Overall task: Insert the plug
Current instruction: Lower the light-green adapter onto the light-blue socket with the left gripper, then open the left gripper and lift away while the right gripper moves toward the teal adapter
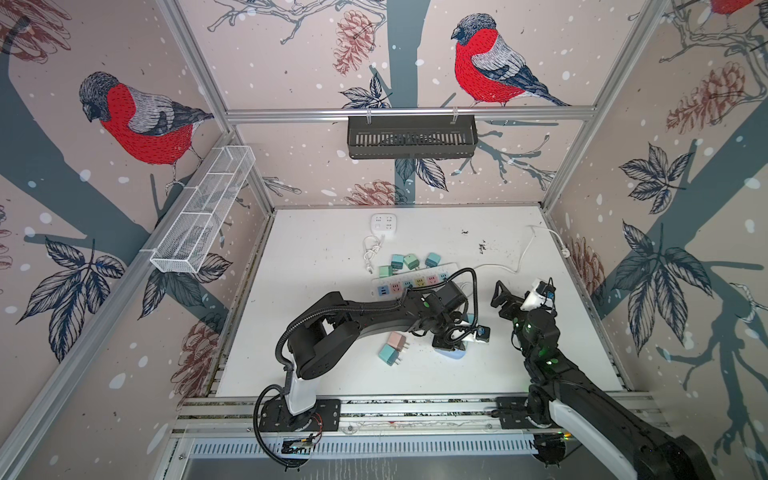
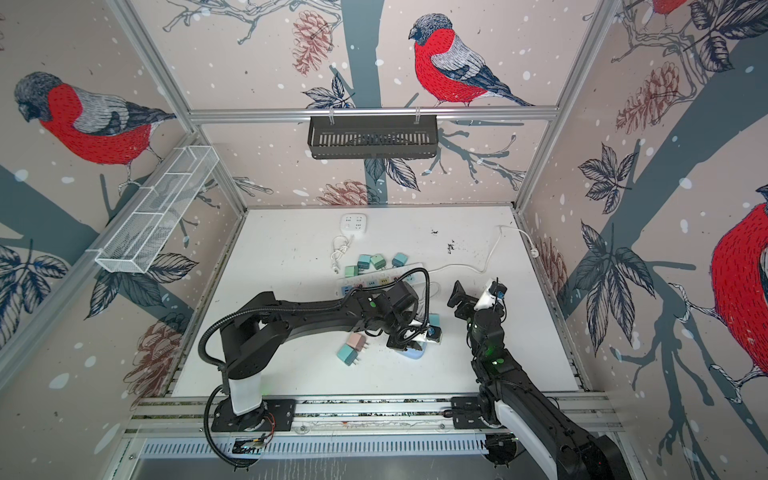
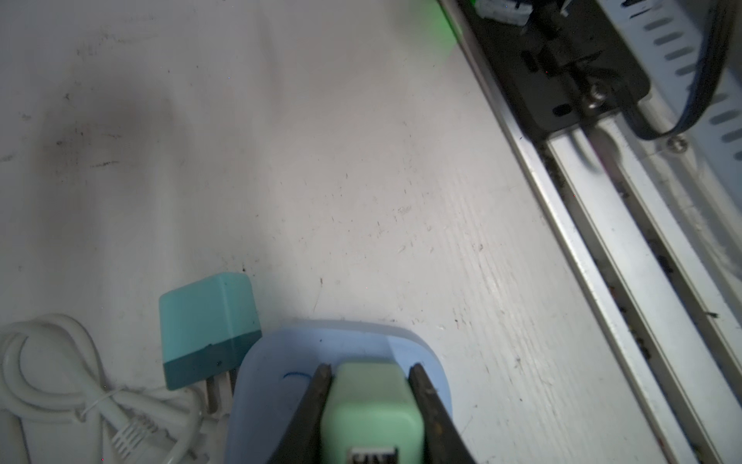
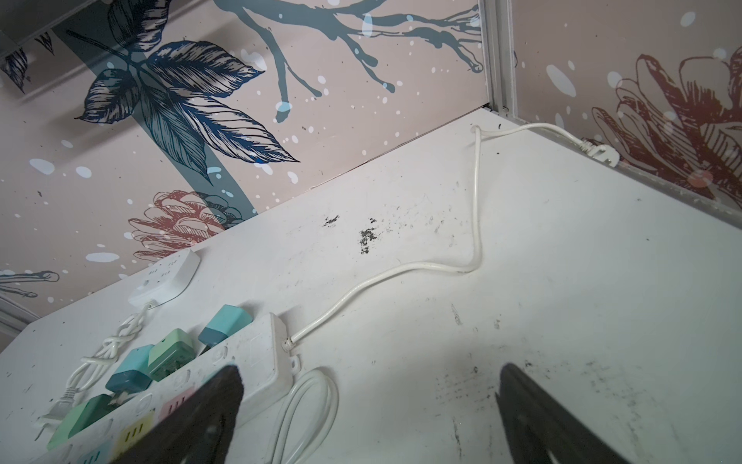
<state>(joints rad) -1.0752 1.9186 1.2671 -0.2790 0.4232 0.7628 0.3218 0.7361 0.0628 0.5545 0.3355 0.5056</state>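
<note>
We see the left gripper (image 3: 371, 373) clamped on the pale green plug (image 3: 371, 405), a finger on each flank, atop the light blue socket block (image 3: 277, 361) near the front edge of the tabletop (image 3: 361, 180). The plug is boxy with rounded corners. The right gripper (image 4: 369, 385) gapes wide, empty.

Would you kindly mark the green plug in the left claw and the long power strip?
green plug (image 3: 371, 403): left wrist view, its body.
long power strip (image 4: 261, 353): right wrist view, its cord end.

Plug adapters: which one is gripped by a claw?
The light green plug, clamped in the left claw over the pale blue block; no claw holds the others.
</note>
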